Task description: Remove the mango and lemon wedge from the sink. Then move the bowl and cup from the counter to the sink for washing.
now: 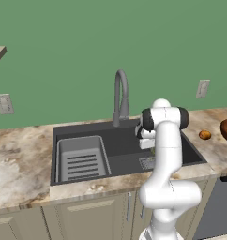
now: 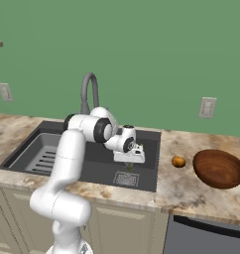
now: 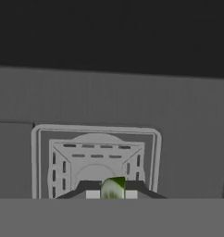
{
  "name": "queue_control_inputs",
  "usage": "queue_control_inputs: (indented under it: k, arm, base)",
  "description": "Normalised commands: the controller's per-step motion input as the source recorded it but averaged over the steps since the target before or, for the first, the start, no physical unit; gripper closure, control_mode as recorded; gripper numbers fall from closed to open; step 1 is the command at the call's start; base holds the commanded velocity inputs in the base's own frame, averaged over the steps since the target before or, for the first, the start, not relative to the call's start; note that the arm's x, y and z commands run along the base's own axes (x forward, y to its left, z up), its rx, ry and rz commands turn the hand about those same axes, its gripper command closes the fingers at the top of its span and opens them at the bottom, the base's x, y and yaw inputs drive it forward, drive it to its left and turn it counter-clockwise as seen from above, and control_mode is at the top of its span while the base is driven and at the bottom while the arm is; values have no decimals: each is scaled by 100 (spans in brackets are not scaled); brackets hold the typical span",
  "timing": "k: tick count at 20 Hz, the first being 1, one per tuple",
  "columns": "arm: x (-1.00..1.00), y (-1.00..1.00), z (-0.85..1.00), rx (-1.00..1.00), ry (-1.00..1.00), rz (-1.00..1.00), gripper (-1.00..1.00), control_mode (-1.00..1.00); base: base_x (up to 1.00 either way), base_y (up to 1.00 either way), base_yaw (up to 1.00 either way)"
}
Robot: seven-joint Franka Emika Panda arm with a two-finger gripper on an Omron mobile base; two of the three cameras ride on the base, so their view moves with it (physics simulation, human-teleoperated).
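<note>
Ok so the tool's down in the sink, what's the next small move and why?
Probably lift straight up. In the hand view the tool is shut on the lemon wedge, just above the drain grate of the sink. The mango already sits on the counter, so the wedge should go there next.

The surface looks like polished marbled stone – beige and brown. The sink is matt dark grey, its faucet dull metal. The bowl resembles smooth, faintly glossy wood.
</note>
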Motion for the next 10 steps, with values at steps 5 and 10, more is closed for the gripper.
queue_control_inputs:
  k: [5,10]
  arm:
    - [-8,-14,30,0,0,0,100,-100]
    - [-9,-13,31,0,0,0,100,-100]
  base:
    - [0,0,0]
    - [0,0,0]
